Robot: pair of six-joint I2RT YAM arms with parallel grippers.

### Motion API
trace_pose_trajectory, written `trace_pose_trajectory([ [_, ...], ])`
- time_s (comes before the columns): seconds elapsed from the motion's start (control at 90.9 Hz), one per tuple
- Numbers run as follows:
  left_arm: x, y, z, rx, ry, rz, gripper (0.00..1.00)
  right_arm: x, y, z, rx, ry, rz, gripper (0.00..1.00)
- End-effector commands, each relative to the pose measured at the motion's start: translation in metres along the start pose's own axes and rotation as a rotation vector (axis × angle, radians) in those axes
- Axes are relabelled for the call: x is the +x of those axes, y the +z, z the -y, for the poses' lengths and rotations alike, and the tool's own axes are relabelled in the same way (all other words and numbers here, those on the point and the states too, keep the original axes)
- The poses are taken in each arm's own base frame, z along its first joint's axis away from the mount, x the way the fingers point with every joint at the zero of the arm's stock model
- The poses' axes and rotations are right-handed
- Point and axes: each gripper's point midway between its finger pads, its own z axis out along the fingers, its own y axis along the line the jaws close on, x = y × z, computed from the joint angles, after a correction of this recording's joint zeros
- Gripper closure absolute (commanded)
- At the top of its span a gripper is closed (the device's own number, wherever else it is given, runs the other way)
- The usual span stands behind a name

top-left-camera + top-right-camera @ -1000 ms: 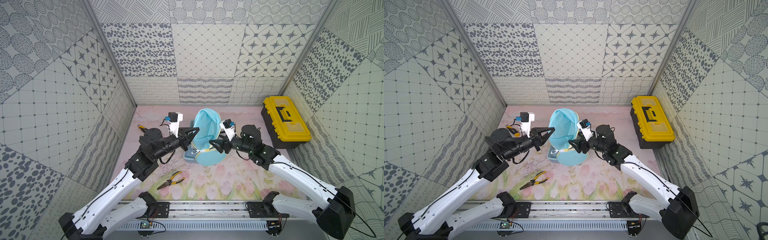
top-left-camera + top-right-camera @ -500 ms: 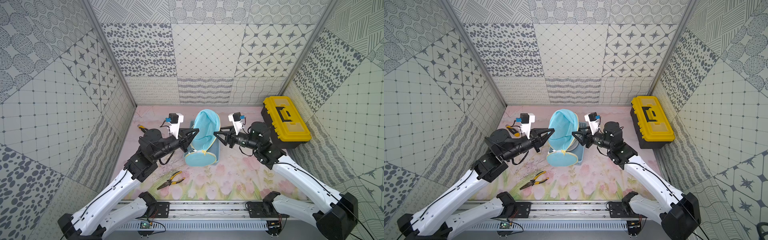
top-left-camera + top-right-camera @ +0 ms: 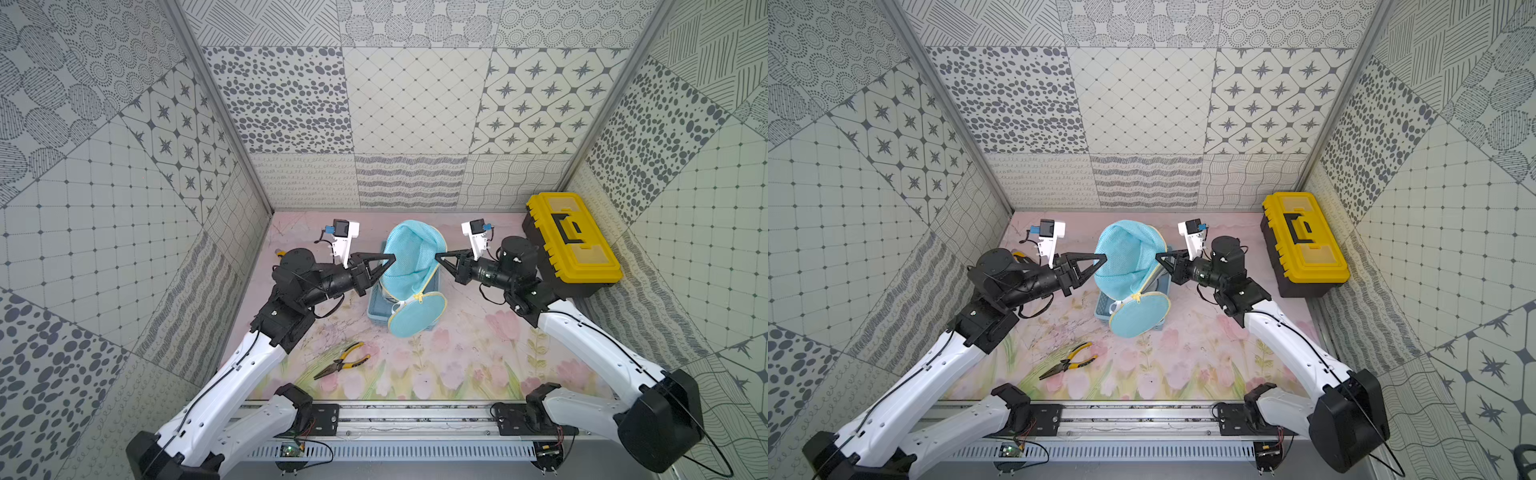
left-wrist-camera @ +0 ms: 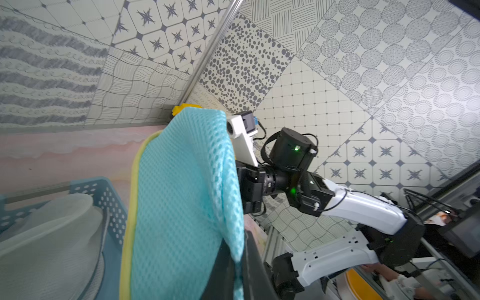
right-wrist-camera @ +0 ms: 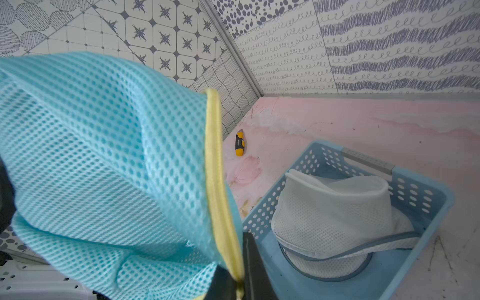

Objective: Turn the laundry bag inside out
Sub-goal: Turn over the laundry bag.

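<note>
Pretty clearly a robot lab test cell, not anyone's home. The walls (image 3: 407,108) are flat panels printed with mismatched grey patterns (dots, stars, squiggles), joined by bare metal corner posts (image 3: 216,104). The counter (image 3: 457,357) wears a printed pink tulip sheet, scuffed in spots. Two white-and-black arms are bolted to an aluminium rail (image 3: 415,419) with exposed wiring and a little circuit board along the front edge. Props are a random mix: a yellow toolbox (image 3: 571,245), pliers (image 3: 343,360), a blue perforated basket (image 5: 405,262). In the left wrist view, a monitor (image 4: 459,233) sits outside the enclosure.
</note>
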Motion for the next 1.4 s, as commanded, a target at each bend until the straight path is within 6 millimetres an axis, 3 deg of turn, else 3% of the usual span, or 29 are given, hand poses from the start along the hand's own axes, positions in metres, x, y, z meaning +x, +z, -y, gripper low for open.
trace_pose_trajectory([
  [0.0,-0.020,-0.006,0.063,0.387,-0.119,0.006,1.00,0.002,0.009,-0.007,-0.097,0.023,-0.021,0.92],
  [0.132,-0.040,-0.012,0.072,0.423,-0.120,0.111,1.00,0.011,0.016,-0.015,-0.187,0.038,-0.036,0.84],
  [0.198,-0.046,-0.014,0.075,0.431,-0.114,0.131,1.00,0.020,0.020,-0.018,-0.206,0.032,-0.054,0.74],
  [0.33,-0.050,-0.013,0.072,0.431,-0.128,0.155,1.00,0.042,0.029,-0.026,-0.230,0.017,-0.102,0.43],
  [0.418,-0.046,-0.010,0.067,0.423,-0.137,0.150,1.00,0.051,0.033,-0.028,-0.221,0.010,-0.110,0.33],
  [0.561,-0.030,-0.004,0.053,0.359,-0.146,0.076,1.00,0.036,0.009,-0.039,-0.238,-0.049,-0.035,0.28],
  [0.748,-0.017,-0.010,0.049,0.280,-0.083,0.026,1.00,0.008,-0.039,-0.021,-0.076,-0.098,0.100,0.18],
  [0.869,-0.010,-0.013,0.045,0.246,-0.058,0.004,1.00,-0.010,-0.063,-0.037,-0.123,-0.142,0.177,0.11],
  [1.057,-0.007,-0.007,0.048,0.325,-0.075,-0.029,1.00,-0.013,-0.052,-0.071,-0.363,-0.130,0.112,0.05],
  [1.255,0.003,-0.004,0.052,0.393,-0.096,-0.095,1.00,-0.019,-0.043,-0.083,-0.464,-0.136,0.091,0.03],
  [1.321,0.006,-0.002,0.049,0.391,-0.112,-0.109,1.00,-0.021,-0.042,-0.092,-0.507,-0.148,0.078,0.06],
  [1.387,0.009,0.000,0.043,0.372,-0.124,-0.121,1.00,-0.020,-0.041,-0.100,-0.543,-0.157,0.059,0.15],
])
